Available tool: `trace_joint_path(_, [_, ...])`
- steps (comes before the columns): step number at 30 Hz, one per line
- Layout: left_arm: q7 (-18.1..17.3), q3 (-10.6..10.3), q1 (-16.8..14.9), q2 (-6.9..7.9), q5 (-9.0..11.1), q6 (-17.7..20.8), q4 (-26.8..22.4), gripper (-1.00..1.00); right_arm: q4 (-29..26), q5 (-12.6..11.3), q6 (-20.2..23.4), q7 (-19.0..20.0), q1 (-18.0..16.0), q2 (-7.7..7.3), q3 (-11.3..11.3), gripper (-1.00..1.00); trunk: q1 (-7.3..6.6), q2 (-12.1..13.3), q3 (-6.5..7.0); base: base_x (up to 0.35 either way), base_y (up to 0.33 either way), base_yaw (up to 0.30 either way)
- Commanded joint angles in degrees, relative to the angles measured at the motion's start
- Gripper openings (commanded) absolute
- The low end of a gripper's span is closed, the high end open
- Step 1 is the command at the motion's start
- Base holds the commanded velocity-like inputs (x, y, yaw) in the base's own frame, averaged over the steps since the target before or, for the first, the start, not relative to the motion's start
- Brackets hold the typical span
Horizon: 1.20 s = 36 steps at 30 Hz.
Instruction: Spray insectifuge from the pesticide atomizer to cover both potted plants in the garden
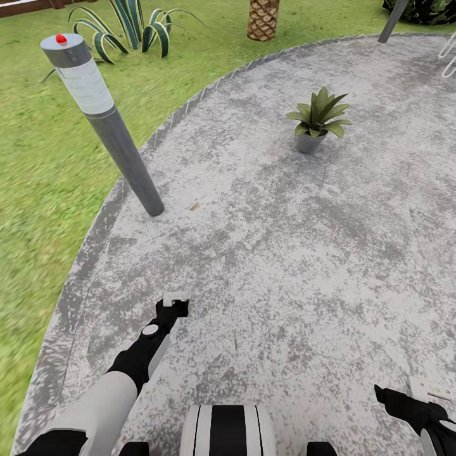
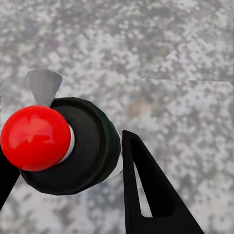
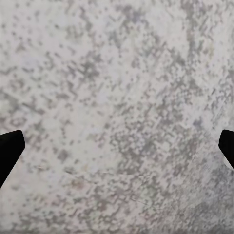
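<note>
Pesticide atomizer (image 2: 73,146), a dark green-black bottle with a round red knob on top and a pale grey cone-shaped nozzle, sits clamped between the black fingers of the left gripper (image 2: 66,190); in the left wrist view one finger (image 2: 151,195) presses its side and the other shows at the picture's edge. In the head view the left gripper (image 1: 174,304) is low over the near left part of the round mottled-grey paved patio (image 1: 285,253), with a pale piece showing at its tip. One potted plant (image 1: 318,120), a rosette of pointed green leaves in a little grey pot, stands upright on the patio, far and to the right of that gripper, well apart from it. A tall grey bollard lamp (image 1: 101,120) with a red dot on top rises at the patio's left rim, beside the green lawn (image 1: 38,177). The right gripper (image 3: 117,146) has its black fingertips (image 3: 9,146) spread wide apart over bare paving; it shows near right in the head view (image 1: 424,392).
</note>
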Motion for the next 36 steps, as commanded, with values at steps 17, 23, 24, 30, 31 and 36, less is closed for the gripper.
trace_joint_path(17, [0.09,-0.17,-0.02,0.00,-0.06,-0.20,-0.02,-1.00,-0.06,-0.05,0.29,0.05,-0.02,0.00,-0.02,1.00,-0.01,-0.01,-0.03,0.000,0.000,0.000])
trace_joint_path(23, [0.09,-0.17,-0.02,0.00,-0.05,-0.21,-0.02,-1.00,-0.06,-0.05,0.29,0.05,-0.02,0.00,-0.04,1.00,-0.01,-0.01,-0.03,0.000,0.000,0.000])
trace_joint_path(24, [0.09,-0.17,-0.02,0.00,-0.05,-0.19,-0.02,-1.00,-0.06,-0.05,0.29,0.05,-0.02,0.00,-0.02,1.00,-0.01,-0.01,-0.03,0.000,0.000,0.000])
trace_joint_path(30, [0.09,-0.17,-0.02,0.00,-0.06,-0.20,-0.02,-1.00,-0.06,-0.05,0.29,0.05,-0.02,0.00,-0.03,1.00,-0.01,-0.01,-0.03,0.000,0.000,0.000])
trace_joint_path(31, [0.09,-0.17,-0.02,0.00,-0.06,-0.21,-0.02,-1.00,-0.06,-0.05,0.29,0.05,-0.02,0.00,-0.03,1.00,-0.01,-0.01,-0.03,0.000,0.000,0.000])
trace_joint_path(36, [0.09,-0.17,-0.02,0.00,-0.06,-0.19,0.00,-1.00,-0.06,-0.05,0.29,0.05,-0.02,0.00,-0.03,1.00,-0.01,-0.01,-0.03,0.000,0.000,0.000])
